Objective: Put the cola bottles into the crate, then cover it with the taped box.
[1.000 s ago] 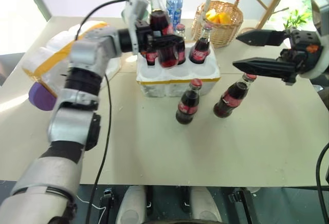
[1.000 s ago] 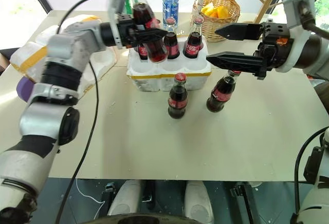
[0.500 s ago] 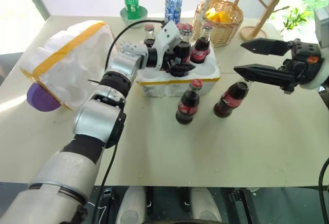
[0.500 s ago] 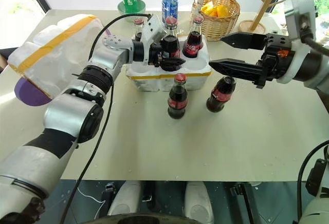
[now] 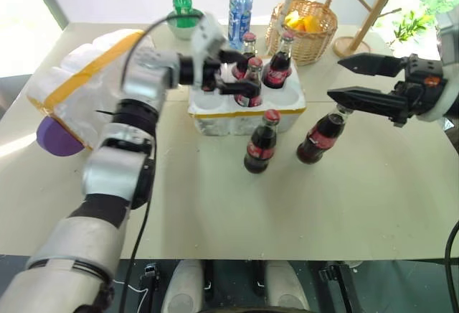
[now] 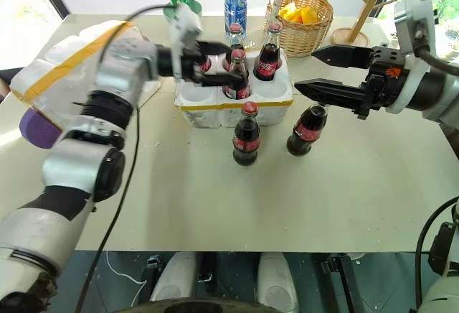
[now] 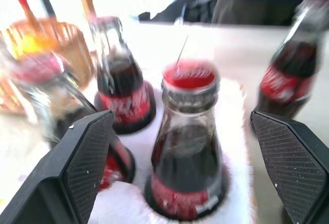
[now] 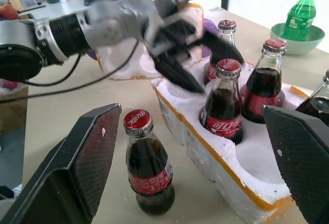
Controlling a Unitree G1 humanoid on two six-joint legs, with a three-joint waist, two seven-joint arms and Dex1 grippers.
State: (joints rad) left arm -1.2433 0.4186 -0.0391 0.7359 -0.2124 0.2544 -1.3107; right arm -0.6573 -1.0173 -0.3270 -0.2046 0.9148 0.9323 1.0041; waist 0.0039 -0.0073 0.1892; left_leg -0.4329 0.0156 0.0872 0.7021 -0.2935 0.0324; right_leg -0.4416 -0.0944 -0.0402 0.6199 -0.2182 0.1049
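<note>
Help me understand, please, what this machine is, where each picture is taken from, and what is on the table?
It is a humanoid robot with two arms. Two pictures come from its head, two from its wrist cameras. The table bears a crate holding four cola bottles, with two more standing in front. Behind are a wicker basket, a green soda bottle and a water bottle; the taped box lies at the left. The left gripper is open around a crated bottle; the right gripper is open, holding nothing.

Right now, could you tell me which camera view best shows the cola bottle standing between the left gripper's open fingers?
The left wrist view: that cola bottle stands large and central in its well in the crate. In the eye views the left gripper partly hides it. The right wrist view shows it too, but smaller.
</note>
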